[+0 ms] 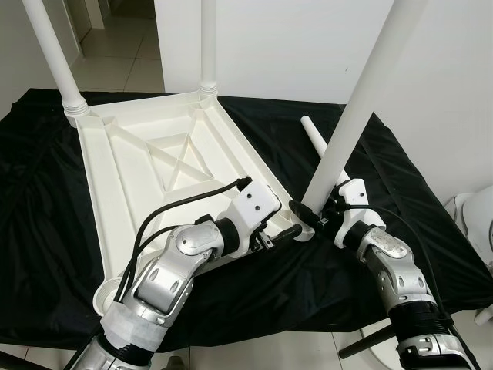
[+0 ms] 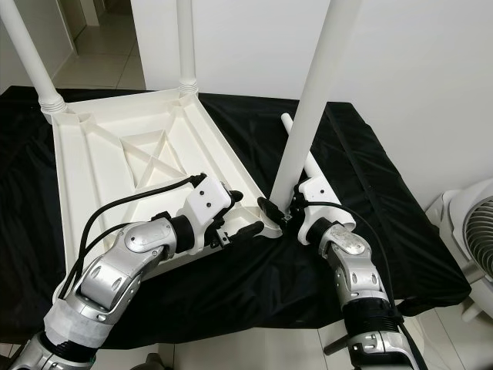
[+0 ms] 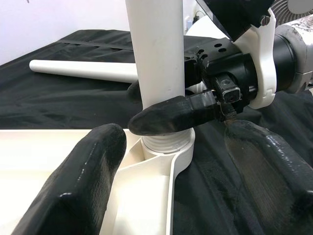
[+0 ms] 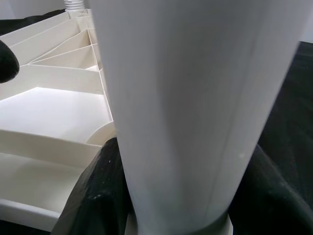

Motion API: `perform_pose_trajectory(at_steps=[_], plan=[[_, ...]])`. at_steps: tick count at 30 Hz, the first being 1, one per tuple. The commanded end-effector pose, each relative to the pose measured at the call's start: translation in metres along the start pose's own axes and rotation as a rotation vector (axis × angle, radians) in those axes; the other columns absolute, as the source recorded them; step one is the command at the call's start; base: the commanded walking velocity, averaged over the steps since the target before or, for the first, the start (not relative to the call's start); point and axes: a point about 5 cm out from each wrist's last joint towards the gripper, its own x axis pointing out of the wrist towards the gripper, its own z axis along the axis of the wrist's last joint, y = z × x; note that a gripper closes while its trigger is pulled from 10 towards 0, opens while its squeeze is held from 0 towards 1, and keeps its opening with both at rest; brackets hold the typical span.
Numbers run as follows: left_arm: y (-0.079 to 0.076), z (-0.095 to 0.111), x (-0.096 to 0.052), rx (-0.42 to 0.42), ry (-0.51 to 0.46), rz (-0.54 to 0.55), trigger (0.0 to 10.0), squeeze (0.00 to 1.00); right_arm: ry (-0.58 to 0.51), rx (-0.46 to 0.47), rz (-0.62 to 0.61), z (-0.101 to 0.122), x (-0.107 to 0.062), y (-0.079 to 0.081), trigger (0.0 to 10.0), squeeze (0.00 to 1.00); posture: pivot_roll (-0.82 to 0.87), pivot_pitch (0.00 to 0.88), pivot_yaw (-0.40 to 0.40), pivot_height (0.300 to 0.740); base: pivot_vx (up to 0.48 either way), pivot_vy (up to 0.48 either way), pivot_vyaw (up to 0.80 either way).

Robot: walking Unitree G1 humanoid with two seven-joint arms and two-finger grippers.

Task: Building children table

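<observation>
Clamping the upright table leg (image 1: pixel 362 92) just above its corner socket (image 3: pixel 166 147), the right gripper (image 1: pixel 308 216) must steady it, while the left gripper (image 2: pixel 250 223), spread wide, hovers over the upturned tabletop (image 1: pixel 146 162).

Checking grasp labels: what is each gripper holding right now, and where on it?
Right gripper clamps the white table leg near its base, just above the corner socket of the upturned tabletop. Left gripper is open beside that corner, holding nothing.

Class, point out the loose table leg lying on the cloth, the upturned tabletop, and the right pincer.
Loose leg (image 1: pixel 313 136), left eye view, mid-shaft.
Upturned tabletop (image 1: pixel 127 185), left eye view, inner panel.
Right pincer (image 2: pixel 279 210), right eye view, between fingertips.
</observation>
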Motion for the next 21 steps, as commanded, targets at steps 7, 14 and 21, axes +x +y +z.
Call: perform_pose_trajectory(at_steps=[7,14,21], plan=[[0.0,0.001,0.003,0.004,0.004,-0.002,10.0,0.0,0.01,0.019,-0.042,-0.005,0.003,0.005,10.0,0.0,0.1,0.0,-0.061,0.74,0.0,0.0,0.0],[-0.007,0.0,0.003,-0.01,0.003,-0.02,10.0,0.0,0.084,0.01,-0.375,-0.016,0.013,0.017,10.0,0.0,0.1,0.0,-0.071,0.74,0.0,0.0,0.0],[-0.01,-0.003,0.003,-0.014,0.008,-0.025,10.0,0.0,0.069,0.114,-0.601,-0.014,0.017,0.03,10.0,0.0,0.1,0.0,-0.078,0.74,0.0,0.0,0.0]])
